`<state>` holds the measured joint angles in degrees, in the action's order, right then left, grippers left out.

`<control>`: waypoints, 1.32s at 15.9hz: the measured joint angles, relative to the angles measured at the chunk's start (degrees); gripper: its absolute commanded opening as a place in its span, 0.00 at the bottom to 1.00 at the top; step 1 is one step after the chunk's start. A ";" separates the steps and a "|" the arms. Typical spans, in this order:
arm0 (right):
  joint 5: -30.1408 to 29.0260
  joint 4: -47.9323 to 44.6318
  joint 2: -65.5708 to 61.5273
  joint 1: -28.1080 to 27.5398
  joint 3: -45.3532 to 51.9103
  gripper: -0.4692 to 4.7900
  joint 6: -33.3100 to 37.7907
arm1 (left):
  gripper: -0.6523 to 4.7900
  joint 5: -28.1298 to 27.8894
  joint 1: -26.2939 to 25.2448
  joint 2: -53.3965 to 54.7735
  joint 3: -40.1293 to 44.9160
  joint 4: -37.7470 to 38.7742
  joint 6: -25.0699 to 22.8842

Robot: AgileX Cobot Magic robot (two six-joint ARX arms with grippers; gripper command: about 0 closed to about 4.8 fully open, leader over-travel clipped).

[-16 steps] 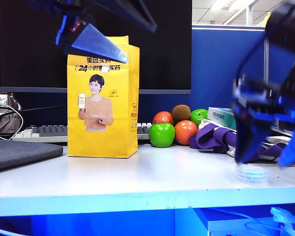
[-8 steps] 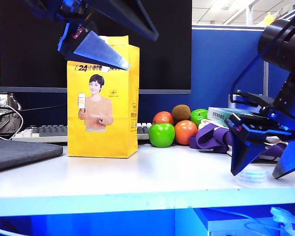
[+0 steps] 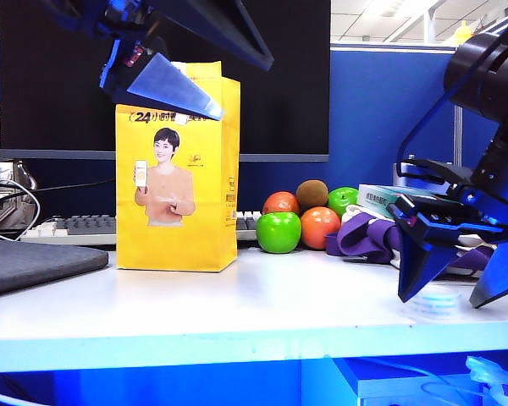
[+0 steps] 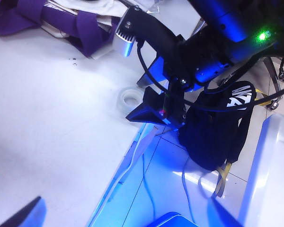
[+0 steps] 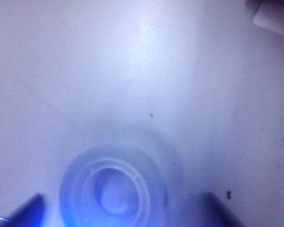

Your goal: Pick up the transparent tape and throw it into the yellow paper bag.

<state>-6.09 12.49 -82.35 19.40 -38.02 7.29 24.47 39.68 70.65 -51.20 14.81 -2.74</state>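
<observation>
Table (image 3: 195, 309) is carrying everything: monitor (image 3: 59, 76) at the back, bag (image 3: 178, 169) standing upright left of centre, fruit pile (image 3: 300, 220) and purple strap (image 3: 364, 235) further right, keyboard (image 3: 76, 227) behind the bag.

Left gripper (image 3: 207, 80) is hanging high, in front of the bag's top edge, fingers spread, holding nothing. It is well apart from the tape and playing no part in the pick.

Right gripper (image 3: 453, 292) is sitting low over the table's right front corner, jaws spread wide, empty. In the exterior view its two fingertips are coming down either side of the tape (image 3: 436, 299), one on the bag side, one on the far side, tips near the table surface.

Tape is lying flat on the table near the front edge, hole facing up, so its axis is vertical and the jaws would be squeezing across the roll's outer diameter. Right wrist view is showing the tape (image 5: 114, 187) directly below, between the two dark fingertips at the frame's lower corners. Left wrist view is showing the same: tape (image 4: 131, 99) on the table just beside the right gripper's finger.

Contact cannot be told from these frames. Judgement: next move is closing on the roll, maybe after a slight drop; then a lift and a long carry left to the bag mouth. Right arm is clearly the nearer one.
</observation>
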 measured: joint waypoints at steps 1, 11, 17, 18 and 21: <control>-0.02 0.52 -0.02 -0.02 0.00 0.52 0.15 | 1.00 0.00 0.00 0.00 0.00 0.00 0.00; -1.09 1.84 -0.33 0.00 -9.60 0.29 -1.14 | 1.00 -7.15 0.00 0.02 0.00 -2.21 -0.02; -11.54 8.68 -0.20 0.02 -31.95 0.29 -1.55 | 1.00 -25.40 0.00 -0.20 0.00 -9.44 -4.50; -12.94 8.76 -0.20 0.02 -33.51 0.29 -1.53 | 1.00 -30.86 0.00 -0.57 0.00 -9.73 -6.97; -20.85 8.79 -0.37 0.46 -41.40 0.29 -1.31 | 1.00 -49.94 -0.13 -2.80 0.00 -15.58 -18.93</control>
<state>-26.94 21.28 -82.72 19.86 -79.42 5.98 -25.47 39.55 67.85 -51.20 -0.78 -21.67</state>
